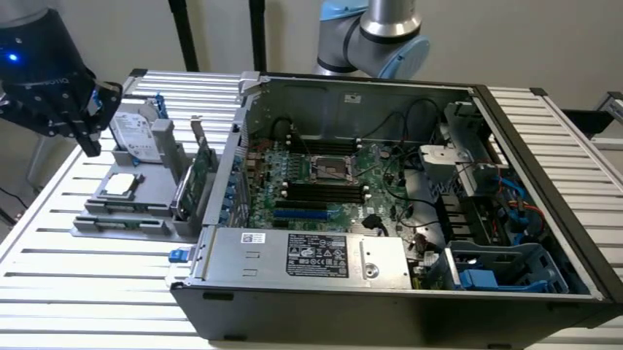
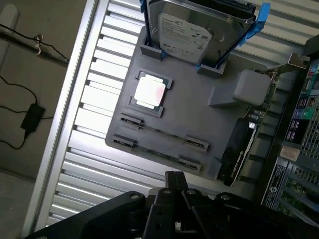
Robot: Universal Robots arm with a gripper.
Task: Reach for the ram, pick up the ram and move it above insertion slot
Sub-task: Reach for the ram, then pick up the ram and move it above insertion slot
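Note:
Two thin ram sticks [image 2: 164,132] stand on edge in clips at the front of a grey holder [image 2: 199,112], side by side; in the exterior view the ram [image 1: 125,221] is a thin strip along the holder's front edge. My black gripper [image 1: 90,142] hangs above the holder [image 1: 98,230], at the exterior view's left, well apart from the ram and holding nothing. In the wrist view the gripper [image 2: 175,183] looks down on the holder from beyond its ram side. The motherboard's black memory slots [image 1: 326,191] lie inside the open computer case [image 1: 545,168].
The holder also carries a processor [image 2: 149,92], an upright hard drive [image 2: 192,32] in blue rails, and a taller green expansion card [image 1: 200,179] beside the case wall. Everything rests on a slatted metal table [image 1: 87,292]. Cables and a power adapter [image 2: 31,118] lie on the floor.

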